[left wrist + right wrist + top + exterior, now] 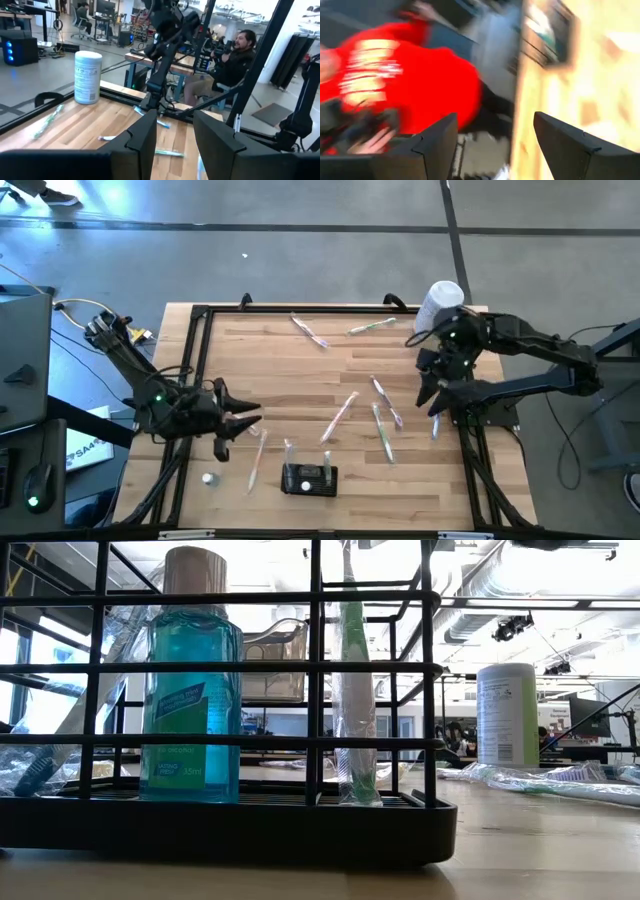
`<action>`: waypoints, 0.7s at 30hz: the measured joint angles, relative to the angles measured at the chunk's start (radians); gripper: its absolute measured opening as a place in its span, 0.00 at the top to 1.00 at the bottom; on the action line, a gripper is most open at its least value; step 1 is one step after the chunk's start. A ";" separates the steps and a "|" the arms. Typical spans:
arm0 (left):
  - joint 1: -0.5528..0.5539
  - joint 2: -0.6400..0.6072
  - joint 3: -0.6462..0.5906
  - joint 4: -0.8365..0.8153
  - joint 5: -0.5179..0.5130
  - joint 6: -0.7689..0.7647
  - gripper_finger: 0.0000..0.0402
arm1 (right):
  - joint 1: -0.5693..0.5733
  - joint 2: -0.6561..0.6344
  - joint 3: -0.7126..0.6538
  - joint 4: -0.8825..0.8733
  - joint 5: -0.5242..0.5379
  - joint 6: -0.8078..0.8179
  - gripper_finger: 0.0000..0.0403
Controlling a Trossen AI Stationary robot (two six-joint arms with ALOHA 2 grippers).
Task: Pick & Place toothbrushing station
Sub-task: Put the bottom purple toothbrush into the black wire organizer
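Both claws gape empty; left claw (243, 423) nearest the toothbrushing station (309, 479) hangs well clear of its bottle (191, 690)

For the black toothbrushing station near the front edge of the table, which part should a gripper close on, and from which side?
Judging from the high view, grip the toothbrushing station from above on a top rail of its wire frame, which the low view shows as open bars round a mouthwash bottle. The left gripper, open, is the nearer; the right gripper is open too.
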 joint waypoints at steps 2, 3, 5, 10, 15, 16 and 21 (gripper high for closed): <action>0.000 -0.009 0.000 -0.031 0.000 -0.001 0.68 | 0.000 0.000 0.000 -0.126 0.110 0.016 0.37; 0.000 -0.011 0.000 -0.044 0.000 -0.003 0.68 | 0.000 0.000 0.000 -0.180 0.168 0.038 0.37; 0.000 -0.012 0.000 -0.071 0.002 -0.003 0.68 | 0.000 0.000 0.000 -0.260 0.279 0.115 0.37; 0.000 -0.012 0.000 -0.130 0.003 -0.011 0.68 | 0.000 0.000 0.000 -0.333 0.585 0.379 0.37; 0.000 -0.011 0.000 -0.146 0.002 -0.066 0.68 | 0.000 0.000 0.000 -0.364 0.880 0.630 0.37; 0.000 -0.011 0.000 -0.146 0.003 -0.074 0.68 | 0.000 0.000 0.000 -0.380 0.926 0.684 0.37; 0.000 -0.011 0.000 -0.146 0.020 -0.094 0.68 | 0.000 0.000 -0.053 -0.410 0.983 0.807 0.37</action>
